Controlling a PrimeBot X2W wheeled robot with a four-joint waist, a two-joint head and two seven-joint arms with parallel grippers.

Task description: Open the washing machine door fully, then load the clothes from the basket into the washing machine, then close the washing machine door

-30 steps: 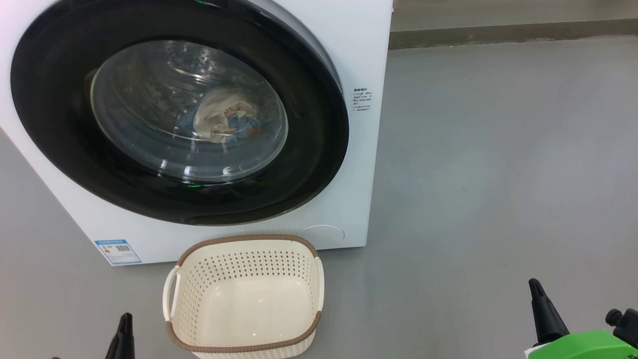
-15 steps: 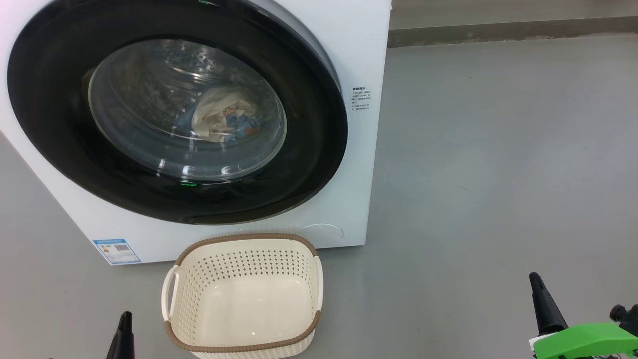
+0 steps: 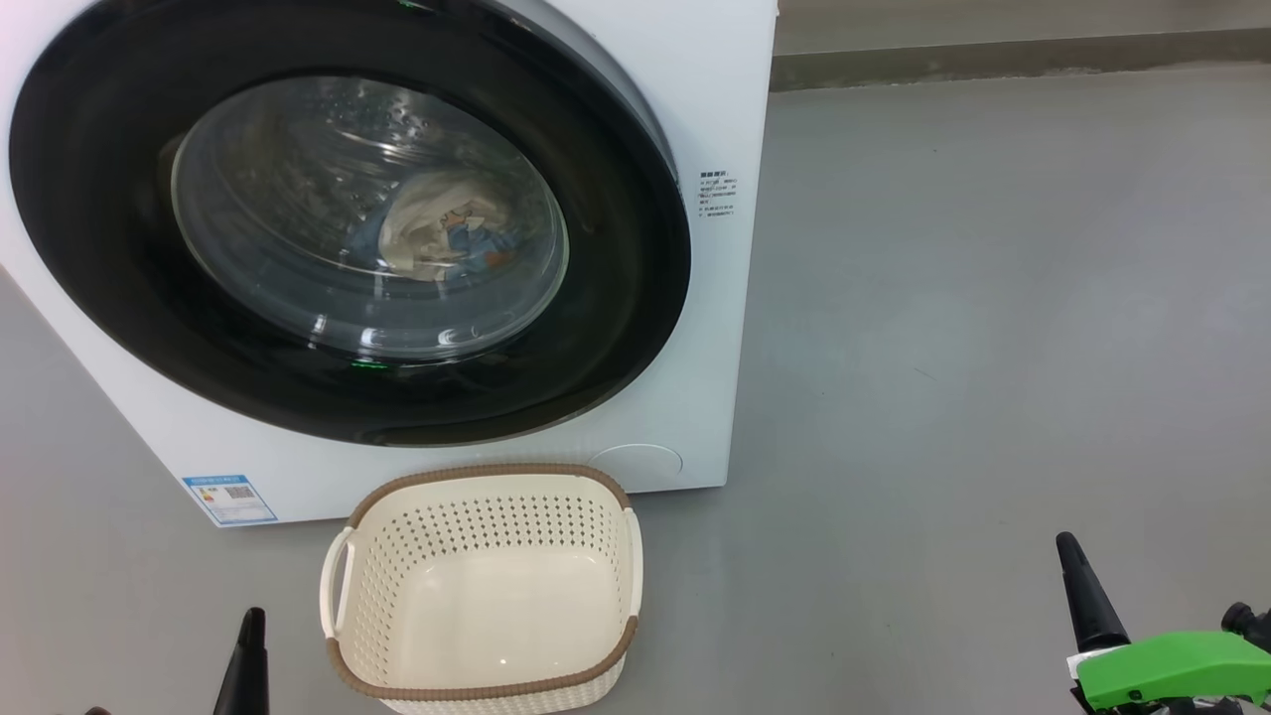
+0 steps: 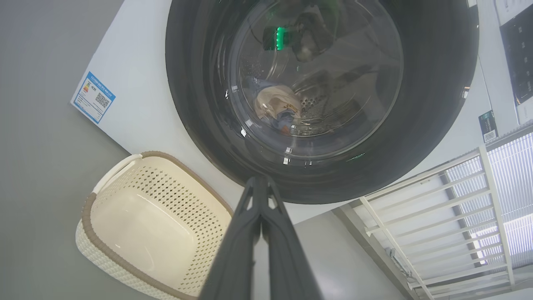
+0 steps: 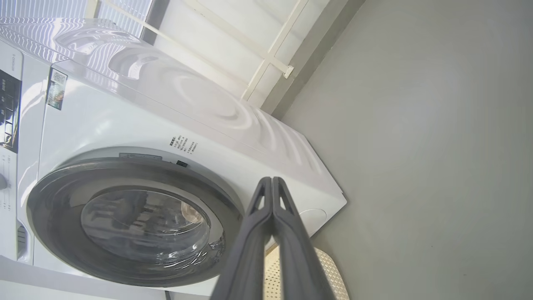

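Door: closed flush on the washer; rigid and glossy, likely slippery, best hooked at its rim, not the glass.
Clothes: bunched in the drum behind the glass; soft, light, easy to pinch anywhere.
Basket: empty, on the floor just before the washer.
Left gripper: jaws pressed together, holding nothing.
Right gripper: likewise closed and empty.

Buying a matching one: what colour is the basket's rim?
Brown; basket rim clearest in the head view.

One washing machine, one door, one basket, one blue label, two grippers, left gripper and right gripper
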